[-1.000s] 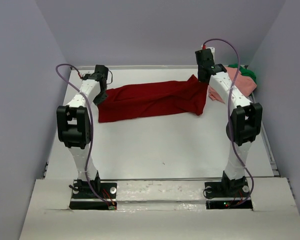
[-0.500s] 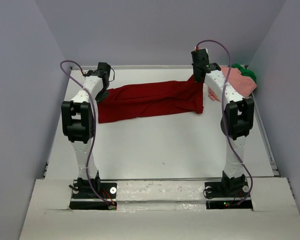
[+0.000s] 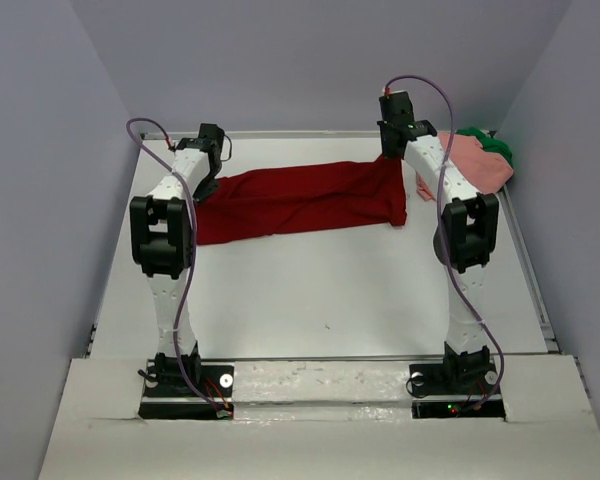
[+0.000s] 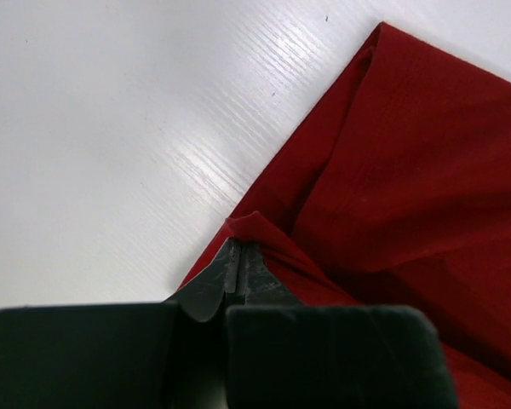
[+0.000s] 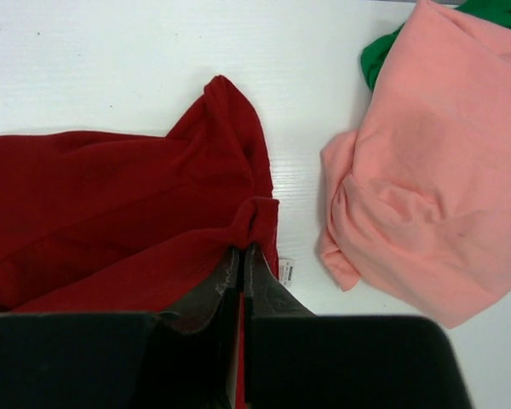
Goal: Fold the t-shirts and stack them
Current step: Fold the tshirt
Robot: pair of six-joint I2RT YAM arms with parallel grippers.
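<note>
One small white tag point(image 5: 287, 270) was seen only in the right wrist view, at the edge of the dark red t-shirt point(image 3: 300, 200); its print could not be read. The salmon pink t-shirt point(image 5: 434, 170) and a bit of the green t-shirt point(image 5: 381, 56) were shown crumpled at that view's upper right. The dark red t-shirt was laid across the upper middle of the bench point(image 3: 320, 300), long axis left to right, its ends pinched in the closed left pincer point(image 4: 238, 264) and right pincer point(image 5: 241, 260).

Found no readable text anywhere. Spotted only a small white tag point(image 5: 286, 270) at the edge of the dark red shirt point(image 5: 111, 213) (faint printed marks on it, too small and blurred to make out).
</note>
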